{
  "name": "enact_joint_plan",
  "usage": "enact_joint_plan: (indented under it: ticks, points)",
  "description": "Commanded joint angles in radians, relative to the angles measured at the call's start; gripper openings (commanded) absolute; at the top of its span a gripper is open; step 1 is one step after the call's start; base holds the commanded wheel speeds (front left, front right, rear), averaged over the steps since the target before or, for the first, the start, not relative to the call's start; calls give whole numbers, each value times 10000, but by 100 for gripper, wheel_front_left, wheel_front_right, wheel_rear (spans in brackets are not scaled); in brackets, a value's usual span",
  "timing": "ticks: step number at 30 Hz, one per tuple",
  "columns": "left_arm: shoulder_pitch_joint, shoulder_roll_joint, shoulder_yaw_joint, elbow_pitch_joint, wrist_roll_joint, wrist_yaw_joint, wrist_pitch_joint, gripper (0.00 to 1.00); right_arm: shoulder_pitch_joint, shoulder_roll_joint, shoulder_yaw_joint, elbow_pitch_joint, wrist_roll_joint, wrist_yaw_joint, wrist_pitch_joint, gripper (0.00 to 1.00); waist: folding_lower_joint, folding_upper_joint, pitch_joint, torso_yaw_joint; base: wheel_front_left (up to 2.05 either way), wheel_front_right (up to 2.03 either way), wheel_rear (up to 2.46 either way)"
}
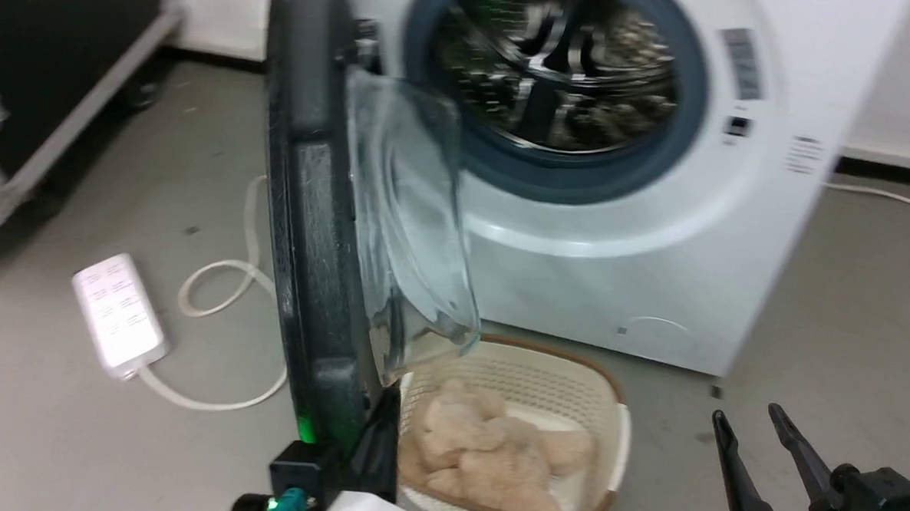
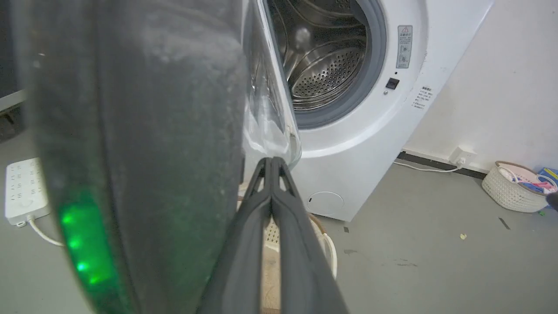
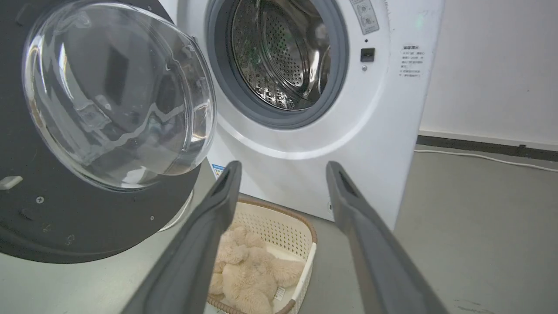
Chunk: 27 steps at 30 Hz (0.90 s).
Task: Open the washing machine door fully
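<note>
The washing machine is a white front-loader whose steel drum lies exposed. The washing machine door stands swung out, edge-on in the head view, its clear glass bowl bulging right. My left gripper is shut with nothing between its fingers, which lie along the door's inner side with their tips at the bowl's lower edge. From the head it shows at the door's bottom rim. My right gripper is open and empty, well back from the machine, low at the right. The right wrist view shows the door's black inner face.
A cream basket with a beige plush toy sits on the floor under the door. A white power strip and its cable lie left of the door. Another white basket stands by the wall. A dark framed case is at far left.
</note>
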Motion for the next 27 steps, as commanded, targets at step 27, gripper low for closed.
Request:
enact_joint_plan:
  ticks: [27]
  points:
    - [-2837,3840,4628,2047,-2237,-644,325,0,-1425,-796,343,-1044,-394,6,940,100,0,0,3082,728,0,0,0]
